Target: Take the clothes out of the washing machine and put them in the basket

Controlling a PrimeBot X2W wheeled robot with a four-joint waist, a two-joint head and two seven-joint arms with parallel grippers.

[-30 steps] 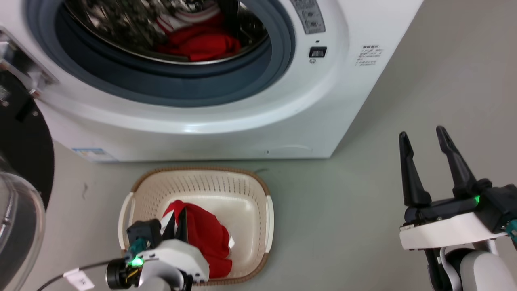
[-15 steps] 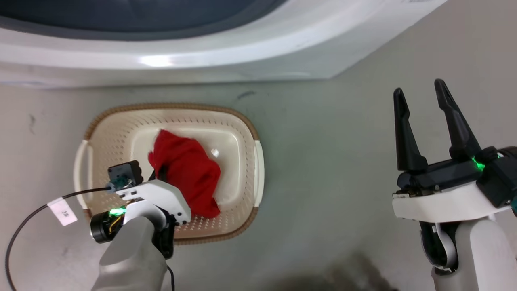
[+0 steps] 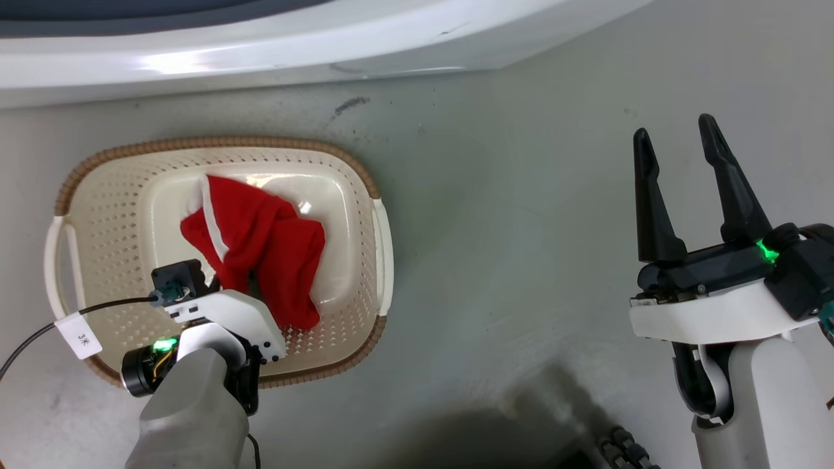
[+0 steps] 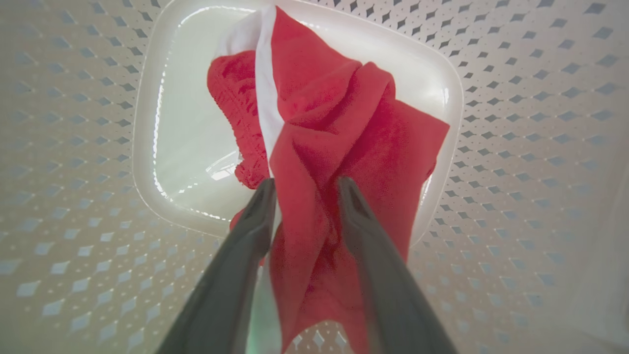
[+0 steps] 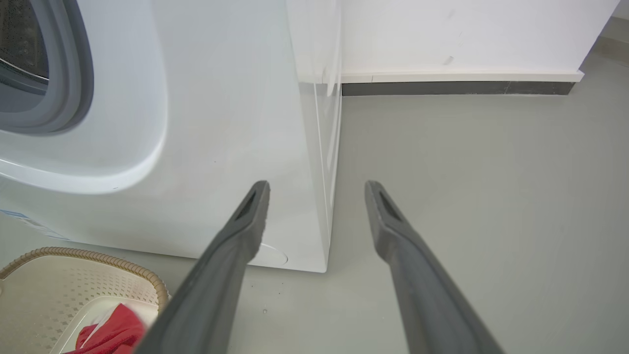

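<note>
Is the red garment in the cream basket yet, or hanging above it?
In: the red garment with white trim lies crumpled on the cream perforated basket's floor, left gripper fingers around it.

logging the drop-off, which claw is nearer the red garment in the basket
Left. The left claw is down in the basket, red garment between its fingers; the right claw hovers open over floor, well off.

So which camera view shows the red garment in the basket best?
The left wrist view: the red garment fills its centre, white trim and folds clear, between the left pincer fingers. The head view shows it smaller, partly behind that arm. The right wrist view shows one corner.
</note>
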